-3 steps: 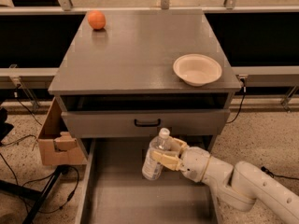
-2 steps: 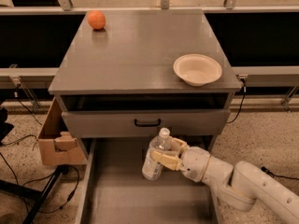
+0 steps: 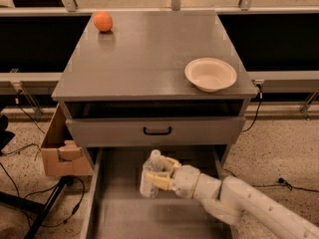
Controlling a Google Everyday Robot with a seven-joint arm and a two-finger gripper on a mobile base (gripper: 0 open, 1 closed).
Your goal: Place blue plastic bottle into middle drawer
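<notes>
- Blue plastic bottle [image 3: 148, 179] is held upright inside the open middle drawer [image 3: 124, 219], toward the back, white cap up.
- It's pinched from the right by the gripper [image 3: 158, 174], fingers clamped on both sides.
- Grey drawer front [image 3: 199, 132] with a black handle is seen just behind.
- Further back, a white bowl [image 3: 211, 74] is parked on the cabinet top [image 3: 144, 59], with an orange ball [image 3: 102, 21] at the far left.

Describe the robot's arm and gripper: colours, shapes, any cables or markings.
The gripper, over the open middle drawer, has short tan-yellow jaws on a rounded off-white wrist. The arm behind it is off-white, made of smooth, thick tubular segments with rounded joints. No cables or markings show on it.
</notes>
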